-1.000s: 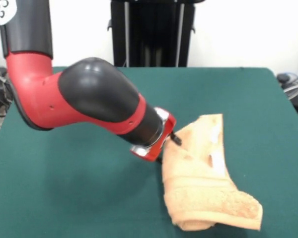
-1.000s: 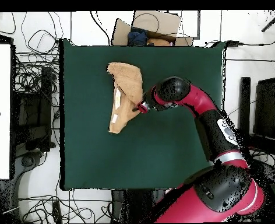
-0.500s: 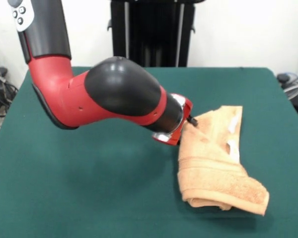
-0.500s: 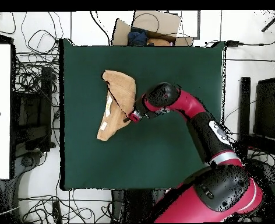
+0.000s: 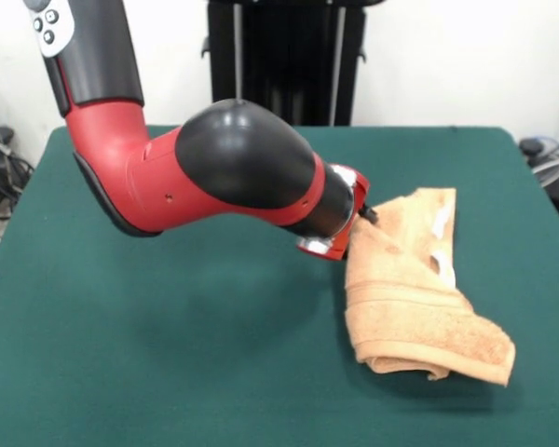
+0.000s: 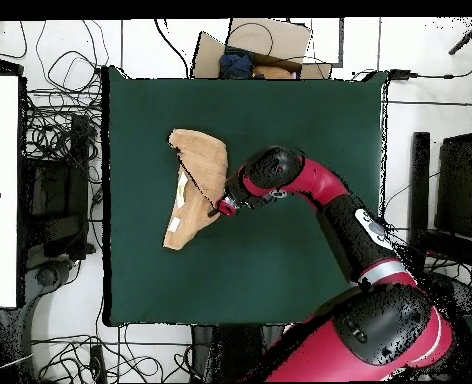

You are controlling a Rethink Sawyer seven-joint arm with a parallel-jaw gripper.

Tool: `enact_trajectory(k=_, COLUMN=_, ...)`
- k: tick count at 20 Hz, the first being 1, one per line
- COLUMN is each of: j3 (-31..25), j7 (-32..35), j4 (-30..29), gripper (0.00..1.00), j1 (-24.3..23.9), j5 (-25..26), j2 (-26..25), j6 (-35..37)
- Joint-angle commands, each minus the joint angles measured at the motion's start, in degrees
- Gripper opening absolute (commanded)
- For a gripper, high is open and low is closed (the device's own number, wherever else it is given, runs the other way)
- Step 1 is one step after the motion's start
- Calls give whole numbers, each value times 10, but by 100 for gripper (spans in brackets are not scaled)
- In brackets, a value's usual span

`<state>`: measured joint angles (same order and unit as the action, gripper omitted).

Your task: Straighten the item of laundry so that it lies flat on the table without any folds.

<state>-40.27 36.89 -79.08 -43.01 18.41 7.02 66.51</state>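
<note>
Nearest the front camera, the towel [image 5: 419, 298] lies bunched toward the right of the green worktop [image 5: 168, 372], its near end rolled over on itself into a thick fold, with a woven band crossing just above that roll. Farther back the cloth narrows into a raised strip doubled lengthwise, white tags showing on its right side. At the strip's left edge the gripper [image 5: 363, 214] meets the fabric; its fingers are partly hidden by the red wrist and the cloth, but they are apart, not clamped on the towel. In the overhead view the towel [image 6: 195, 190] sits on the side of the worktop away from the arm's base, well inside the edges. To do this step well, the arm would likely need to keep the edge low and draw it sideways away from the fold, so the doubled layer peels open rather than the whole bundle sliding.
</note>
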Motion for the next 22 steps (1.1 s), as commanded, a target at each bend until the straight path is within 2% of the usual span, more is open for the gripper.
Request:
enact_trajectory(k=1, j3=-15, j7=-51, j4=-29, gripper=100, j1=10, j5=33, j2=10, j6=-17)
enact_trajectory(k=8, j3=-13, j7=-68, j4=-23, gripper=100, j1=9, j5=40, j2=5, j6=-16)
enact_trajectory(k=15, j3=-18, j7=-118, j4=-21, gripper=100, j1=2, j5=65, j2=4, j6=-16)
enact_trajectory(k=22, j3=-25, j7=-140, j4=-11, gripper=100, j1=0, j5=78, j2=4, j6=20)
